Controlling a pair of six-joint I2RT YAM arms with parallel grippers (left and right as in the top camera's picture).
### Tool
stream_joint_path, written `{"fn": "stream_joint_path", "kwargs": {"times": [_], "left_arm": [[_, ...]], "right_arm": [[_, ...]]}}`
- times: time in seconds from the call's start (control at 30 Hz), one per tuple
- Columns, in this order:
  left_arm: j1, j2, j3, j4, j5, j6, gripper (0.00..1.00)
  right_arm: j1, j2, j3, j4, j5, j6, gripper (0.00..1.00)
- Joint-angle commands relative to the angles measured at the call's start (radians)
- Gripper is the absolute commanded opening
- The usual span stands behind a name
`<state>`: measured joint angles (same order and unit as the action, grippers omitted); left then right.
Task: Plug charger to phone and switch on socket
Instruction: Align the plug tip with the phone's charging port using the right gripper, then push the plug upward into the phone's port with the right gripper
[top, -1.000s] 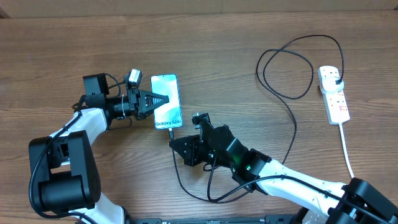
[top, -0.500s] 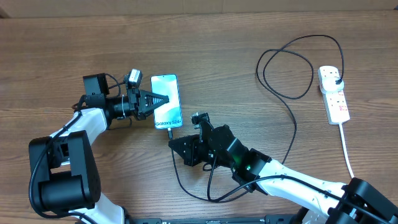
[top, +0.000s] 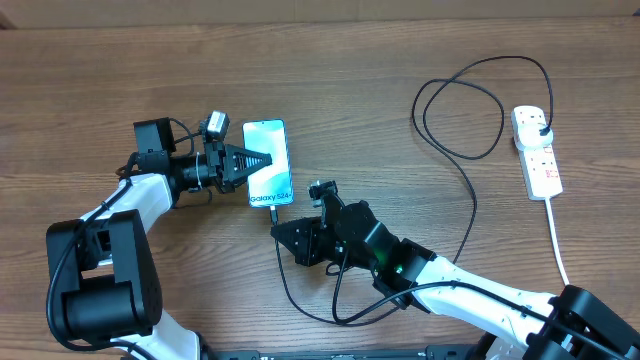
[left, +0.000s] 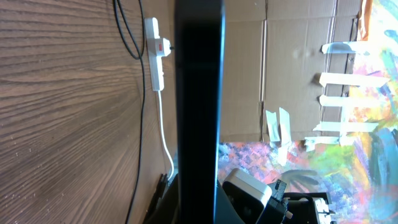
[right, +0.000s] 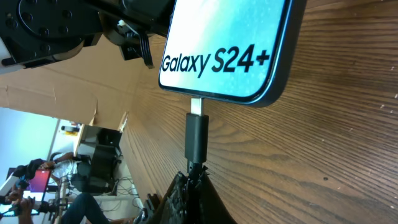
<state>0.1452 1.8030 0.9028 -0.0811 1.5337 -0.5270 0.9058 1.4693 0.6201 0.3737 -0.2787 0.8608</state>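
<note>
The right gripper (top: 280, 228), closed on the connector (right: 196, 137) of the thin black charger cable (top: 470, 200), is aiming it along the long axis of the slim lit-screen smartphone (top: 270, 150) directly ahead, with the tip meeting the smartphone's lower edge, while the closed left gripper (top: 258, 161) is clamping the smartphone's side edge above the wooden counter (top: 400, 60).

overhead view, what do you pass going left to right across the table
phone → big loop of the black cable → power strip
</note>
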Motion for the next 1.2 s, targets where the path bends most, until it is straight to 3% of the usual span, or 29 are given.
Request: {"fn": "stream_joint_path", "kwargs": {"times": [0.0,1.17], "left_arm": [[-0.005,0.009,0.002,0.003,0.047,-0.020,0.04],[-0.015,0.009,0.002,0.008,0.034,-0.020,0.04]], "right_arm": [[0.006,0.013,-0.006,0.006,0.001,0.007,0.04],[0.006,0.013,-0.006,0.000,-0.040,0.007,0.04]]}}
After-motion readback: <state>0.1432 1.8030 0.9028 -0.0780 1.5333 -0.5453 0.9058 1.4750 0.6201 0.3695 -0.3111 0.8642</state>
